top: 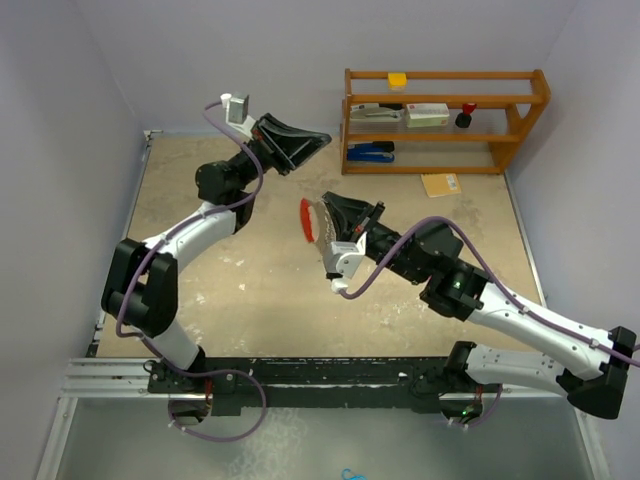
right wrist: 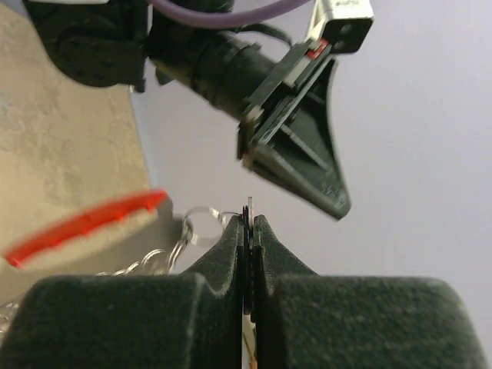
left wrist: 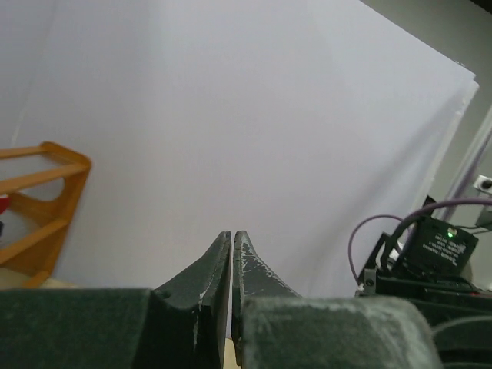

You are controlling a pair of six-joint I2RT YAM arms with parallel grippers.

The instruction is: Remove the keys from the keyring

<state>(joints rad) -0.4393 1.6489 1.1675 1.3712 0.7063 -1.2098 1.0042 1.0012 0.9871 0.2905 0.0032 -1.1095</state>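
Glossy red plastic keyring [right wrist: 84, 223]; smooth wooden shelf [top: 445, 75]

Wooden shelf [top: 445, 120] at 1 o'clock on desk [top: 250, 290]: yellow block [top: 397, 80] on top, blue stapler [top: 372, 152] low left, tan packet [top: 441, 184] just in front.

— What sort of place is this?
— A robotics lab, boxed in as a test cell. Plain pale panels [top: 60, 120] close around a scuffed tan table [top: 260, 285], and the left arm [top: 190, 235] and right arm [top: 530, 318] are bolted to an aluminium rail [top: 110, 375], trailing purple cables [top: 455, 232]
— And the wooden shelf [top: 440, 137]?
— It holds props: a blue stapler [top: 372, 152] and a small box [top: 427, 114]
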